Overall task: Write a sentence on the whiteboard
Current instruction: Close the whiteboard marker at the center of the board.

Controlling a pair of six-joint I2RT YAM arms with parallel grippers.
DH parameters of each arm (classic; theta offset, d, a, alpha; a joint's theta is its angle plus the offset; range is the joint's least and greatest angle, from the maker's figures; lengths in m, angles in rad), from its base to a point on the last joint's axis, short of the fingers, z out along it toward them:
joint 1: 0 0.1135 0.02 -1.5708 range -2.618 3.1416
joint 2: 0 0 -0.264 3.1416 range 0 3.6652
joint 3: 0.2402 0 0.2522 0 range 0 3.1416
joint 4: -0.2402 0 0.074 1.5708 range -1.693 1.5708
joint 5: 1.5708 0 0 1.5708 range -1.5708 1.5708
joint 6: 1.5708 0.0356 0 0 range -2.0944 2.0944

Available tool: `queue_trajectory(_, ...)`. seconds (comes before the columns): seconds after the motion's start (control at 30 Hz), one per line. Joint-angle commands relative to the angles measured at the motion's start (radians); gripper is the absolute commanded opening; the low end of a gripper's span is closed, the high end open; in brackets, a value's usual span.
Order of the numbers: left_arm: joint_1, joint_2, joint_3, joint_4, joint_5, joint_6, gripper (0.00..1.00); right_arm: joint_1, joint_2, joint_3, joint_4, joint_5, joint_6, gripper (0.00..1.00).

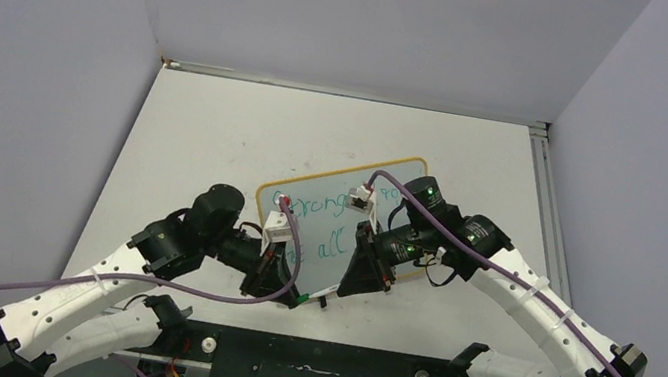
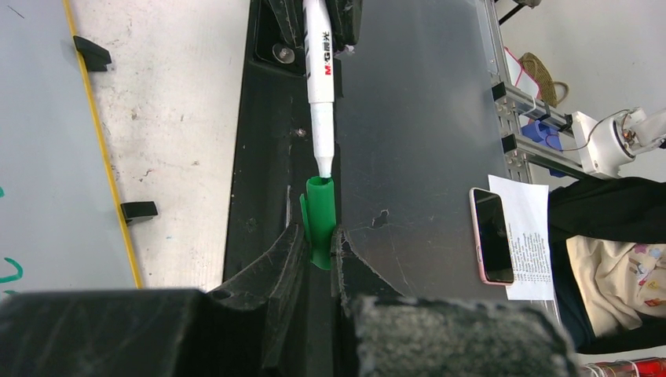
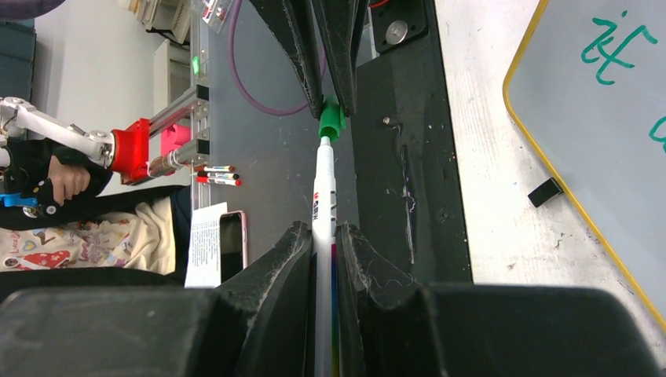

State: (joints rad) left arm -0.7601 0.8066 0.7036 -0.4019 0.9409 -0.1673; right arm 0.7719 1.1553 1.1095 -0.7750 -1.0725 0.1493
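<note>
Found flat at mid-table, turned askew: the whiteboard (image 1: pixel 330 188), bearing the sentence (image 1: pixel 312 208) in green, two lines. At its 6 o'clock edge, clamped tight in the left gripper (image 2: pixel 318 236): a green cap (image 2: pixel 320 216). At 3 o'clock of that, pinched shut in the right gripper (image 3: pixel 326 236): a white marker (image 3: pixel 323 188), with nib at the cap's mouth. Off the table's near edge: a phone (image 2: pixel 492 236), partly on a sheet of paper (image 2: pixel 530 251).
</note>
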Motion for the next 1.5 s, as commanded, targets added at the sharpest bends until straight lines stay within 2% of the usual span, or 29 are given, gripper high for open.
queue_trajectory(0.0, -0.013, 0.012, 0.059, 0.023, 0.018, 0.028, 0.00, -0.002, 0.018, -0.011, 0.018, -0.046, -0.039, 0.05)
queue_trajectory(0.3, -0.045, 0.038, 0.099, 0.010, 0.028, 0.038, 0.00, 0.007, 0.049, -0.025, 0.036, -0.070, -0.056, 0.05)
queue_trajectory(0.57, -0.108, 0.045, 0.101, 0.054, -0.091, 0.011, 0.00, 0.042, 0.036, -0.067, 0.108, -0.076, 0.006, 0.05)
queue_trajectory(0.83, -0.146, 0.029, 0.046, 0.185, -0.172, -0.068, 0.00, 0.042, -0.050, -0.246, 0.416, -0.089, 0.207, 0.05)
queue_trajectory(1.13, -0.145, 0.045, 0.084, 0.158, -0.211, -0.062, 0.00, 0.038, -0.149, -0.421, 0.728, -0.089, 0.415, 0.05)
queue_trajectory(1.23, -0.144, 0.039, 0.098, 0.148, -0.237, -0.061, 0.10, 0.040, -0.174, -0.477, 0.819, -0.087, 0.465, 0.05)
queue_trajectory(1.47, -0.133, 0.035, 0.125, 0.121, -0.281, -0.073, 0.37, 0.032, -0.205, -0.492, 0.838, -0.068, 0.477, 0.05)
